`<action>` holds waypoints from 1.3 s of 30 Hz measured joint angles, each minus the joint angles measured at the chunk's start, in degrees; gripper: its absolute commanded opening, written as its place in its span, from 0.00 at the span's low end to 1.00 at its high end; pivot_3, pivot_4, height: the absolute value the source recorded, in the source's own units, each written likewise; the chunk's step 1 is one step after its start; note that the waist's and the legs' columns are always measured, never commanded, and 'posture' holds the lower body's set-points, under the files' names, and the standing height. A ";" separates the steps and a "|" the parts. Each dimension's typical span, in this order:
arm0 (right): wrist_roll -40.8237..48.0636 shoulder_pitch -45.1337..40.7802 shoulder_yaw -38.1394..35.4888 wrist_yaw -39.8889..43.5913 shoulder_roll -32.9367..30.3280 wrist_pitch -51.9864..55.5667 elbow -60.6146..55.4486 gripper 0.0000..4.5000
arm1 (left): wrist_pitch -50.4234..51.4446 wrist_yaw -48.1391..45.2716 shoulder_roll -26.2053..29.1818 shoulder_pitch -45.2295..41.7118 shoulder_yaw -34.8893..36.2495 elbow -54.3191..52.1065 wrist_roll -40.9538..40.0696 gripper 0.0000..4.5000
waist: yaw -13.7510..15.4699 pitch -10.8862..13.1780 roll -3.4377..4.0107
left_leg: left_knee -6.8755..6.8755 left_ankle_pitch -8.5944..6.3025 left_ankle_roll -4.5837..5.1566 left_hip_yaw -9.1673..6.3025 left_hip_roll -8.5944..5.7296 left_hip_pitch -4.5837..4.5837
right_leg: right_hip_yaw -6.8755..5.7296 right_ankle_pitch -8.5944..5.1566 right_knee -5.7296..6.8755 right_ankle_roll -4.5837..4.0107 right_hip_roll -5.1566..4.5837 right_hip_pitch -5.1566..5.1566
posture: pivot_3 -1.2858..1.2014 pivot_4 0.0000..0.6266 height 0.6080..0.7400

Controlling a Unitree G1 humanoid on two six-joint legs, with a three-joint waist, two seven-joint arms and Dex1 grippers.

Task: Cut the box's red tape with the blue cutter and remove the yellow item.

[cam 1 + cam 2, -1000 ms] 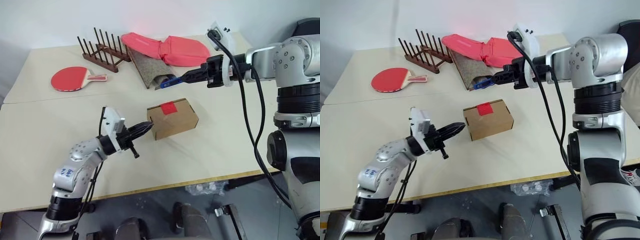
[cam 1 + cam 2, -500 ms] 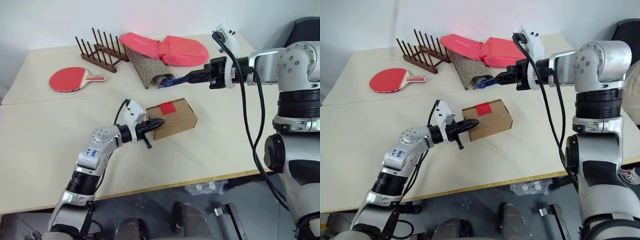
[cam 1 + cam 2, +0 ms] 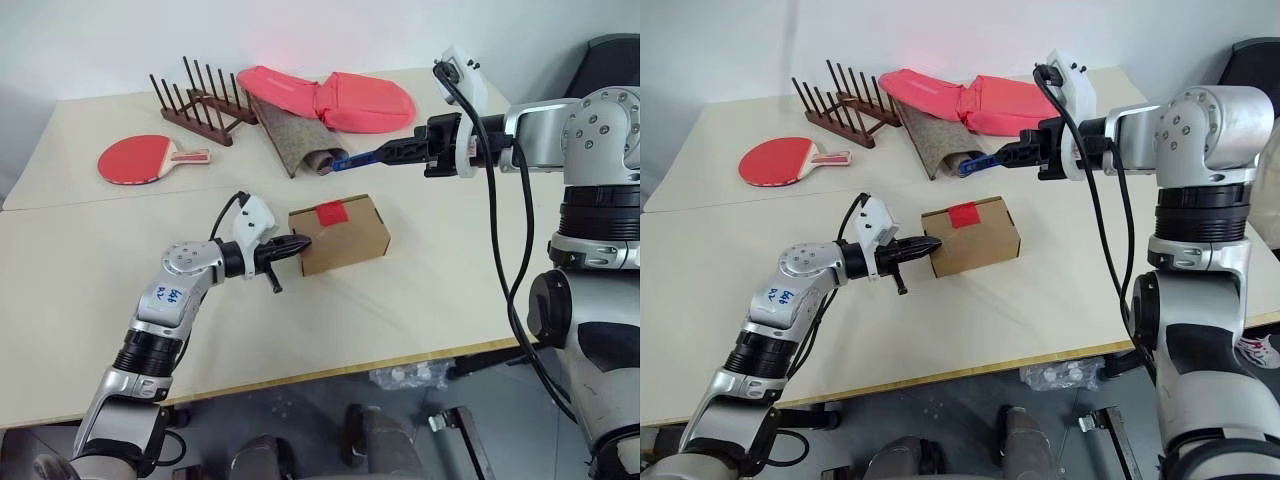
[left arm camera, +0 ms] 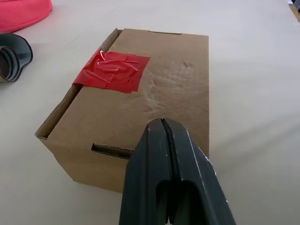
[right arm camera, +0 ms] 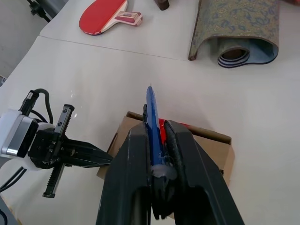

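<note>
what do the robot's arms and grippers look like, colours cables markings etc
Both arms are silver-grey metal with rounded joint housings and black ribbed collars. The left arm bears small blue handwritten markings on its shell. Each wrist carries a white boxy camera module. The left gripper and right gripper each have two slim, tapered black fingers. Black cables run along both arms; the right arm's hang in long loops.

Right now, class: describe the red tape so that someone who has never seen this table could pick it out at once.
Start at the pale table and find the brown cardboard box near its middle. The red tape is the small glossy square stuck over the box's top flap edge. Unlike the red paddle and the pinkish-red pouch farther back, it lies flat on cardboard.
</note>
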 measured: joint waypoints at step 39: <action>0.00 0.95 -1.27 -0.89 -0.12 2.38 -3.51 0.04 | -5.66 1.63 -1.70 -0.60 2.73 8.32 2.17 0.00 | 0.18 0.00 0.00 | 0.01 0.00 0.00 0.00 0.00 -0.03 | 0.03 0.00 -0.02 0.00 0.02 0.00 | 0.52 0.24 1.00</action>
